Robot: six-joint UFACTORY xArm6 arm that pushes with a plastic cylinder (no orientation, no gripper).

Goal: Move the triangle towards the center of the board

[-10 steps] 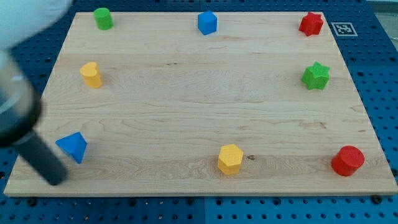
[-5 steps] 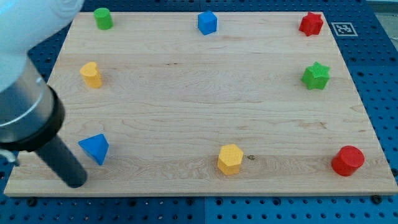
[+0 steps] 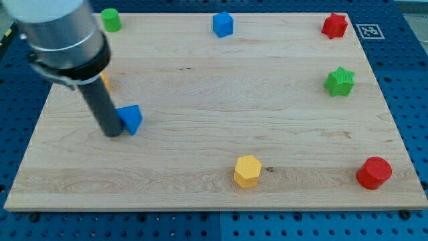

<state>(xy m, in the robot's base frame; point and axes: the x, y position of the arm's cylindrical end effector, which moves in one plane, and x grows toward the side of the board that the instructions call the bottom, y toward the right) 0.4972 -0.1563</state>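
**A:** Pale wooden board (image 3: 200,100) on a blue pegboard table (image 3: 408,100); that is the whole workspace. Where does the target sit?

**B:** The blue triangle block (image 3: 131,118) lies in the board's left part, roughly at mid height and well short of the centre. The rod's tip (image 3: 113,132) is touching it, or all but touching, on the side facing the view's left and slightly lower. The arm carries no fingers, only a dark rod, so nothing can be spread or pinched.

**A:** What could go wrong?

**B:** The tip seems to meet the block below its middle, on a slanted face. A push from there could turn the triangle or let it slide off the rod towards the view's top, so that the tip passes it by. That is a judgement; the exact contact is hidden by the rod.

**A:** Anything in the way?

**B:** Nothing lies between the triangle and the centre. A yellow block (image 3: 105,80) sits half hidden behind the arm, near the triangle on its upper left. The rest line the edges: a green cylinder (image 3: 111,19), a blue cube (image 3: 223,24) and a red star (image 3: 334,25) along the top, a green star (image 3: 340,81) at the right, a red cylinder (image 3: 373,173) and a yellow hexagonal block (image 3: 247,171) near the bottom. A printed marker tag (image 3: 370,31) sits beyond the top right corner.
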